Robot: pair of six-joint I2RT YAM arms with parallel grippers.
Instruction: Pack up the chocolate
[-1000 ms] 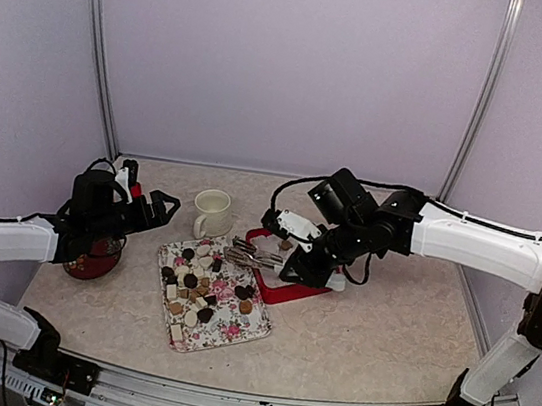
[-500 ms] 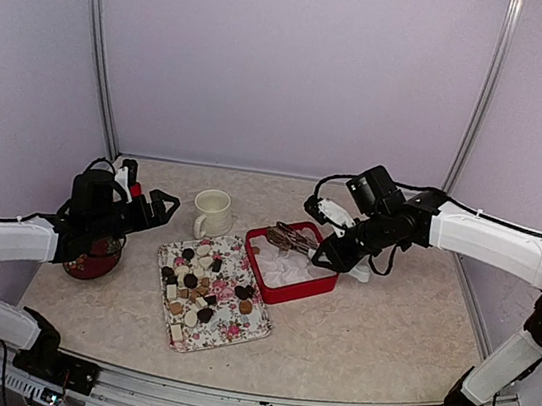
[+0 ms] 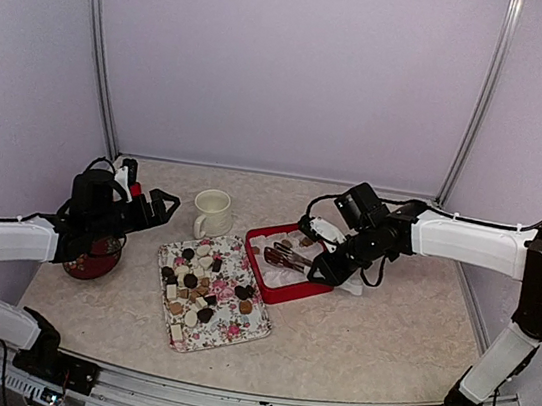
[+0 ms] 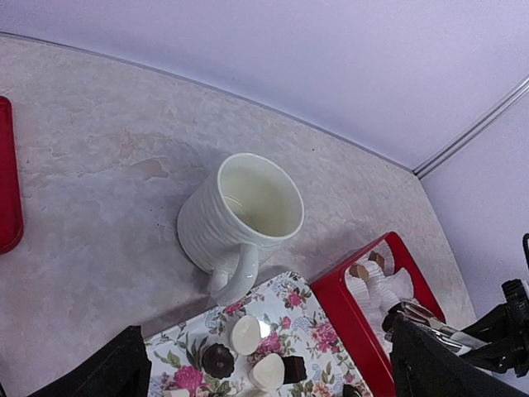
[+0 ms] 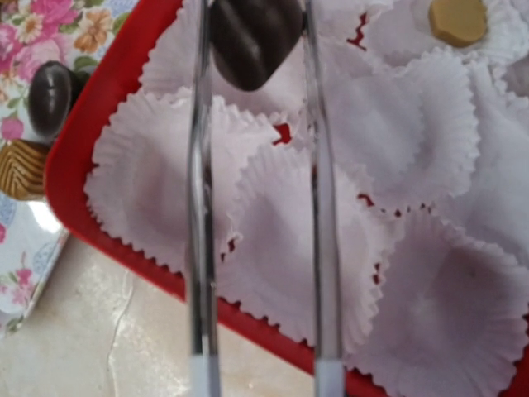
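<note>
Packing looked barely begun: right gripper (image 3: 336,260) clamped on tongs (image 3: 286,258) pinching one dark chocolate (image 5: 252,37) over the red box (image 3: 291,293), whose paper liners (image 5: 281,240) sat mostly empty beyond a tan piece (image 5: 457,20), while most sweets (image 3: 194,288) lay on the floral tray (image 3: 232,335) and left gripper (image 3: 166,207) hung spread, holding nothing.

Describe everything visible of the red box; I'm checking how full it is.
The red box is a shallow, rectangular, plastic-looking tray with a raised rim, lying flat on the table, right beside the floral tray. White crinkled paper liners fill it, most empty; at least one tan chocolate sits in one liner. Metal tongs hold a dark chocolate over the liners; whether it touches them is unclear.
</note>
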